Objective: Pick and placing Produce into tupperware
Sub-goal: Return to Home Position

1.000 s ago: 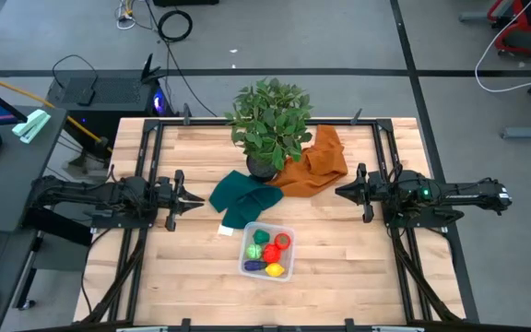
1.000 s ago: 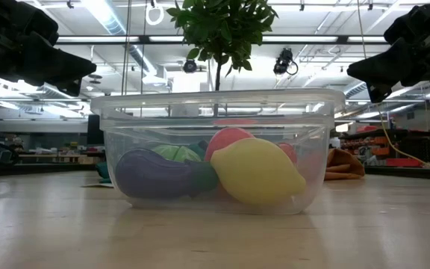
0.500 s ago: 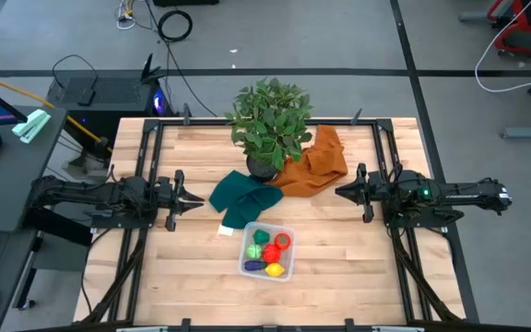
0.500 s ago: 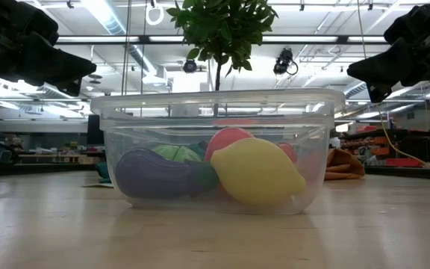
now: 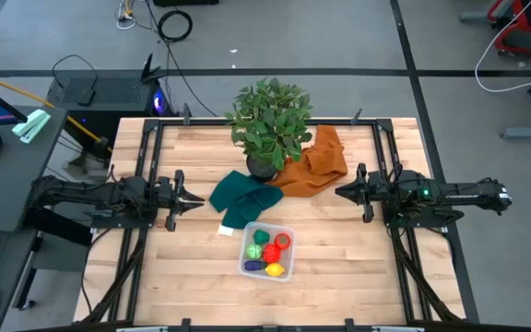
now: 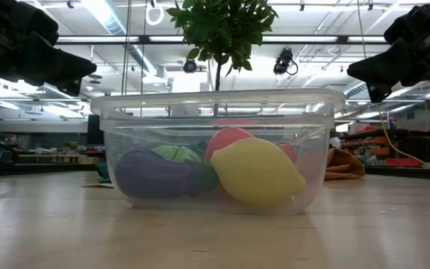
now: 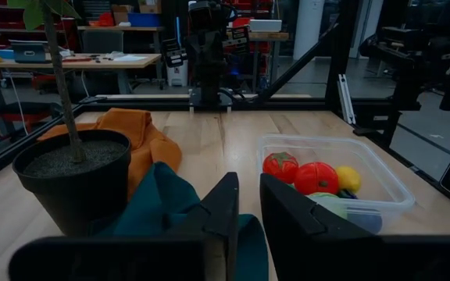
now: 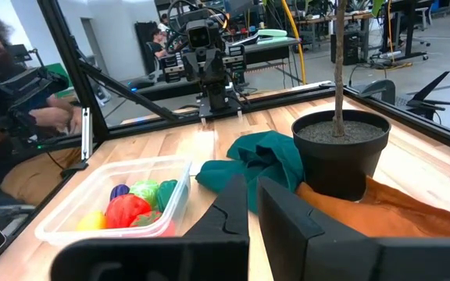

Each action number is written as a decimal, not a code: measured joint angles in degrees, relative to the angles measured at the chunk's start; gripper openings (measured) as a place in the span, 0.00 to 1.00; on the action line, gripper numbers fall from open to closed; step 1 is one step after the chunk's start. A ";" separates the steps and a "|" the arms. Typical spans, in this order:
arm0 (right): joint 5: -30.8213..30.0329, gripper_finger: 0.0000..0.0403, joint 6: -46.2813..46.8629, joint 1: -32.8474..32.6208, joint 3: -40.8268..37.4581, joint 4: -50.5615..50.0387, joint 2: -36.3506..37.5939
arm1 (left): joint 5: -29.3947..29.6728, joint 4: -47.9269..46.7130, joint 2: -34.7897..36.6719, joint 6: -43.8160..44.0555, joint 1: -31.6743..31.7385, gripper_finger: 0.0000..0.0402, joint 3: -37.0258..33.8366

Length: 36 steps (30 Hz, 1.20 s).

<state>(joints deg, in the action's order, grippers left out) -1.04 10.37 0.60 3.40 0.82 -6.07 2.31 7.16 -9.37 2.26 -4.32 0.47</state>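
Nothing had changed on your table across the last second: against the earlier high and low views, both arms and every object sat exactly where they were. That stillness read as the return home being finished, or nearly so.

Your left gripper [image 5: 195, 198] hung at the left side of the pale wooden table [image 5: 358, 267], pointing inward. In its wrist view the fingers [image 7: 223, 209] were drawn close, with only a slim slit between them and nothing held. Your right gripper [image 5: 341, 192] mirrored it at the right side, fingers [image 8: 281, 212] likewise nearly pressed together and empty. Both were well apart from the load.

The clear, shallow, rounded-square plastic tupperware [image 6: 215, 112] stood upright at the near middle of the table, between the two arms and just beside the near edge of the folded dark-green cloth [image 5: 242, 198]. I could not tell whether they touched. Inside it lay a yellow lemon [image 6: 256, 172], a purple eggplant [image 6: 155, 173], a red round fruit [image 6: 226, 138] and a green cabbage [image 6: 174, 152], all below the rim.

The leafy potted plant [image 5: 267, 120] and the crumpled orange cloth [image 5: 316, 166] sat farther back. No loose produce showed on the boards.

You could judge the packing complete, with only a final settling of the arms left, if anything.
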 joint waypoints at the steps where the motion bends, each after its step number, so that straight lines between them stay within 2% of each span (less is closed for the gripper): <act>1: 0.00 0.00 0.02 0.02 0.00 0.00 0.00 | 0.00 0.00 0.00 0.00 0.00 0.16 0.00; 9: 0.00 0.00 0.01 0.01 -0.01 0.00 -0.02 | 0.02 0.00 0.00 0.00 0.00 0.13 0.00; 20: 0.00 0.00 0.00 0.01 -0.02 0.00 -0.01 | 0.02 0.00 0.00 0.00 0.00 0.16 -0.02; 36: 0.00 0.00 0.00 0.02 0.00 0.00 0.00 | 0.02 0.00 0.00 0.00 0.00 0.14 0.00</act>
<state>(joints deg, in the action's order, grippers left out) -1.04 10.37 0.62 3.40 0.82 -6.07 2.33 7.16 -9.37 2.26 -4.32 0.47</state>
